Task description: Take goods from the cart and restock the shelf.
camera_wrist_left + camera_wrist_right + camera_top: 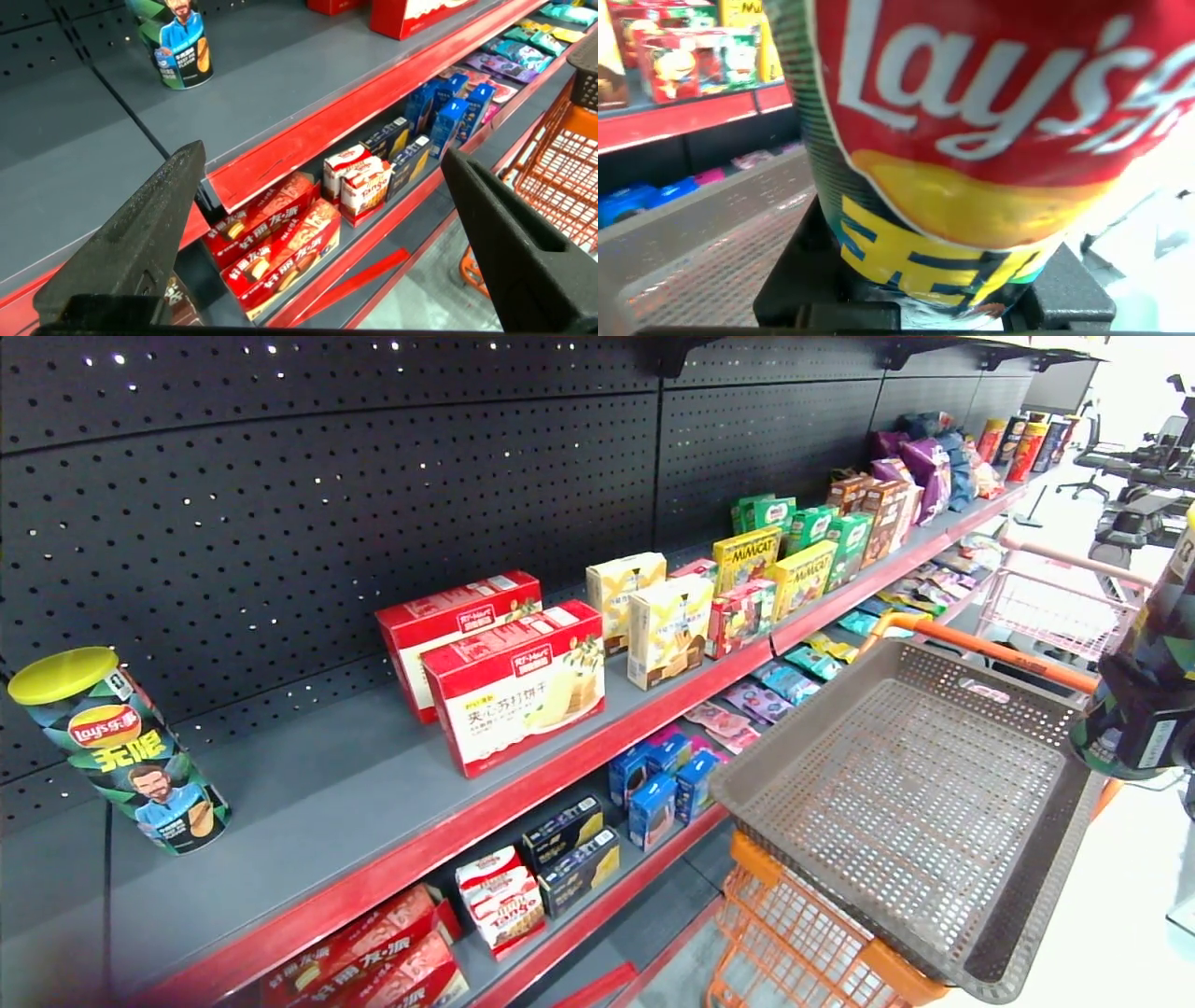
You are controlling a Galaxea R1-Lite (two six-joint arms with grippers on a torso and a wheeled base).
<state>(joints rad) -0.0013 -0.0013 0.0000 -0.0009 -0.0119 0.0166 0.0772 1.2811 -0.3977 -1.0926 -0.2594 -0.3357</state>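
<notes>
Your right gripper [1146, 723] clamps the can [1167, 616] near-upright beside the cart's [896, 784] right rim, and the bare shelf [308, 793] lies well to its left, nearer your wide-open left gripper [322, 173].

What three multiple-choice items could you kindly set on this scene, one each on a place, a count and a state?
1. Where does the yellow-lidded chip can stand?
A. in the cart basket
B. on the grey shelf, left of the red boxes
C. on the floor

2. How many large red boxes stand on that shelf?
A. one
B. two
C. four

3. What is the right gripper doing?
A. hanging open
B. resting in the basket
C. holding a second chip can

Answers:
1 B, it stands on the shelf's board, apart from the boxes.
2 B, one box stands in front of the other.
3 C, the right wrist view has the can clamped in the gripper.
</notes>
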